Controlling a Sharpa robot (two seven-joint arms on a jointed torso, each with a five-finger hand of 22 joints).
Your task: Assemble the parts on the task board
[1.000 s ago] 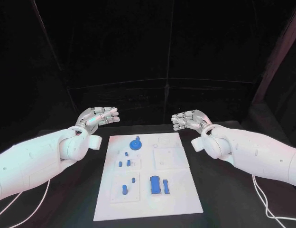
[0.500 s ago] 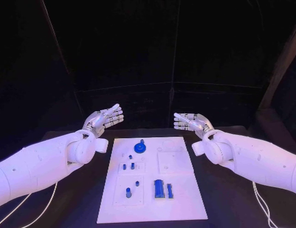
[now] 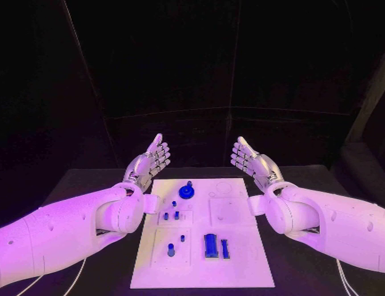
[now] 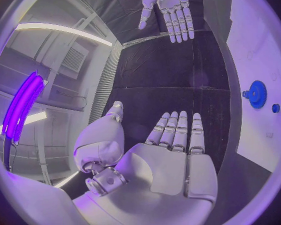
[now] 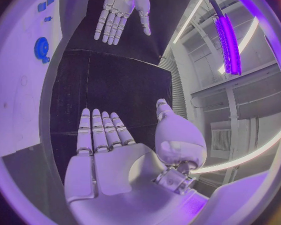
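Lying in the middle of the black table (image 3: 95, 185): the white task board (image 3: 246, 259), long side running near to far. Hovering just past its far left corner: the left hand (image 3: 150, 160), fingers straight and side by side, thumb out, gripping nothing. Hovering just past the far right corner: the right hand (image 3: 251, 161), flat too, fingers pointing up and away, carrying nothing. Facing each other, palms turned inward, well apart, with the board's far edge lying between and nearer than both.

Sitting on the board near its far edge, left of centre: a round blue gear (image 3: 186, 192), the part lying closest to the left hand yet clear of it. Standing nearer, in the left column: small blue pegs (image 3: 170, 216), then a single blue pin (image 3: 170, 250). Lying right of that pin: a tall blue block (image 3: 210, 245) with a thin blue bar (image 3: 224, 248) just beside it. Nothing standing between the hands and the parts.

Showing in the left wrist view: the open palm (image 4: 172, 160), the other hand (image 4: 168, 7) across the table, the gear (image 4: 257, 94) on the board (image 4: 253, 45).
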